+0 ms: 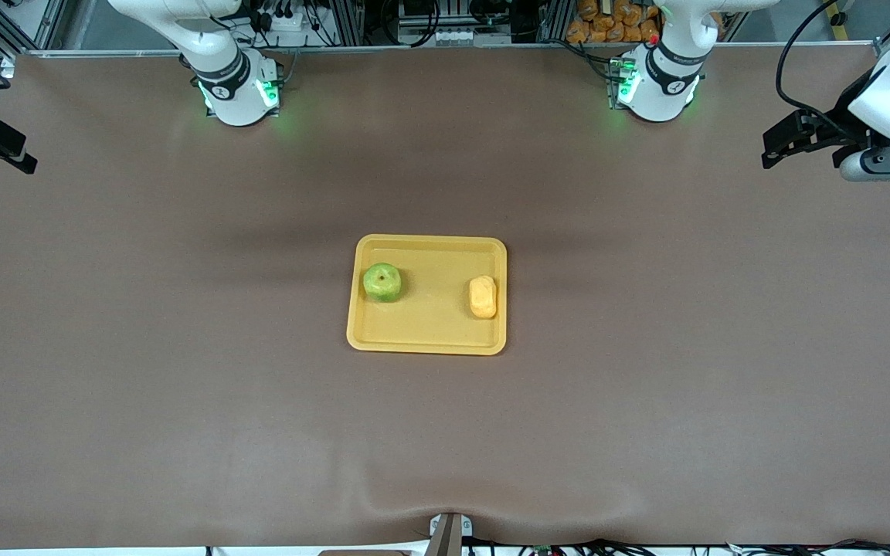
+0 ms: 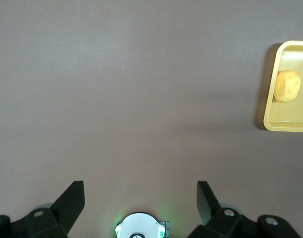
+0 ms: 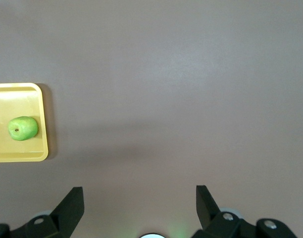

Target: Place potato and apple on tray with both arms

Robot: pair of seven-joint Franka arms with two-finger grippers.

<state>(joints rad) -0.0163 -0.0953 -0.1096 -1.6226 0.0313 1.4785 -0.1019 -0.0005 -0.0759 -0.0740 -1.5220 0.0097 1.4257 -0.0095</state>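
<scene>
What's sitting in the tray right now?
The tray holds the apple toward the right arm's end and the potato toward the left arm's end, apart from each other. The floor between them is bare; only the patches beneath each are hidden.

Yellow-orange rectangular tray point(image 1: 426, 340) with rounded corners and low rim, flat on the brown worktop, about midway between the two arm ends. Round bright green apple point(image 1: 382, 282) resting upright in the tray, dark stem dimple up, near the rim toward the right arm's end. Oblong yellow-orange potato point(image 1: 483, 297) lying in the tray, just inside the rim toward the left arm's end, long axis running toward the front camera. Apple and potato well apart, bare tray floor between.
</scene>
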